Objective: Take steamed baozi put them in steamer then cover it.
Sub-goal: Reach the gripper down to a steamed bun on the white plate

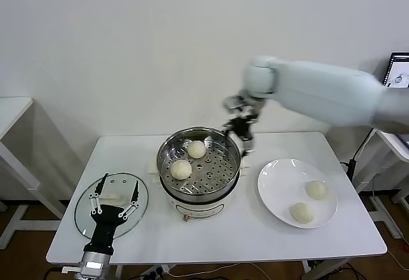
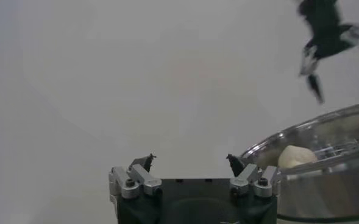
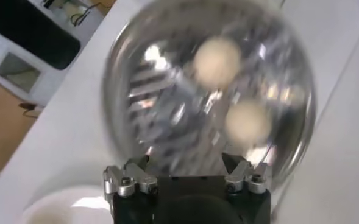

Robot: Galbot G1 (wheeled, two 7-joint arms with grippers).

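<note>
- Left gripper: nearest the camera, at the table's front left, poised over the cover; fingers spread wide, nothing between them. Appears idle.
- Cover: glass lid lying flat on the table, well apart from the steamer, handle up. Not yet used.
- Plate, front right: two steamed baozi remain, one nearer, one behind it, apart from each other.
- Steamer, table centre, on its white pot base: two baozi on the perforated floor, one front-left, one further back. The right wrist view shows the same pair inside the basket.
- Right gripper: furthest back, raised above the steamer's far right rim; fingers apart, empty.
- Judgement: roughly halfway. Two buns loaded, two left on the plate; covering not started.
- Next move likely calls for the right arm to swing to the plate for the third bun.
</note>
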